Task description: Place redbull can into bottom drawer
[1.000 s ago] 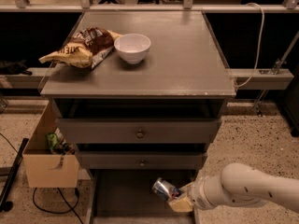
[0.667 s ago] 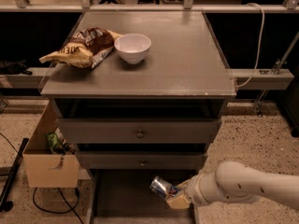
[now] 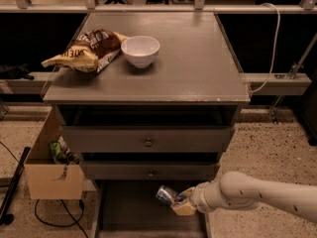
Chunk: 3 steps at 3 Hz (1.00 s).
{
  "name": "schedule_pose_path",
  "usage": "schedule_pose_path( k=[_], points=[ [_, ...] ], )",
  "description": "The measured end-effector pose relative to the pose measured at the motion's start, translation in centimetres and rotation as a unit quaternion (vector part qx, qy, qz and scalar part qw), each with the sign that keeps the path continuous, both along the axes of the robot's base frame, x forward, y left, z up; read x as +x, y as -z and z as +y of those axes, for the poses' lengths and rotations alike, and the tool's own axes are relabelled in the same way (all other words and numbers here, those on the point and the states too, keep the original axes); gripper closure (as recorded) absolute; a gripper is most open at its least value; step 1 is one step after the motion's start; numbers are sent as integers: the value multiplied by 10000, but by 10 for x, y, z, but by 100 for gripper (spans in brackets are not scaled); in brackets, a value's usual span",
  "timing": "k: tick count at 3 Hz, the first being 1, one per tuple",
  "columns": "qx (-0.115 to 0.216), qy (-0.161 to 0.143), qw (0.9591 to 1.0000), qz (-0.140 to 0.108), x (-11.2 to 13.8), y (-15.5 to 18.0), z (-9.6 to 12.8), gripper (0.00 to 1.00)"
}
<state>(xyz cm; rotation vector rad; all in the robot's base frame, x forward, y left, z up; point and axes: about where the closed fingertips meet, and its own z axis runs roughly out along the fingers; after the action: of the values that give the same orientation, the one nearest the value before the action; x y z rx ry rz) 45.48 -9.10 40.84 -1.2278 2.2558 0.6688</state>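
Observation:
The redbull can [image 3: 167,195] is a small blue and silver can, tilted, held just above the open bottom drawer [image 3: 124,209]. The drawer is a wide shallow grey tray with a dark floor, pulled out under the grey cabinet. My gripper [image 3: 179,202] reaches in from the right on a white arm and is shut on the can, over the right half of the drawer. The can does not touch the drawer floor.
On the cabinet top [image 3: 198,58] stand a white bowl [image 3: 140,50] and a chip bag [image 3: 84,50]. Two upper drawers with round knobs [image 3: 148,143] are closed. A cardboard box [image 3: 52,167] stands on the floor at the left, with a cable beside it.
My arm has moved a little to the left with the can, carrying it further over the open drawer. Nothing else has moved.

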Motion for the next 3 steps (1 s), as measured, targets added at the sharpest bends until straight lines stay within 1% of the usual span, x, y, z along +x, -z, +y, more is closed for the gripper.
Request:
schedule_pose_path(
  k=[1, 2, 3],
  points=[
    [182, -104, 9998, -47, 14, 25, 7, 100],
    [321, -125, 9990, 288, 32, 70, 16, 100],
    [322, -124, 9990, 288, 32, 70, 16, 100]
  ],
)
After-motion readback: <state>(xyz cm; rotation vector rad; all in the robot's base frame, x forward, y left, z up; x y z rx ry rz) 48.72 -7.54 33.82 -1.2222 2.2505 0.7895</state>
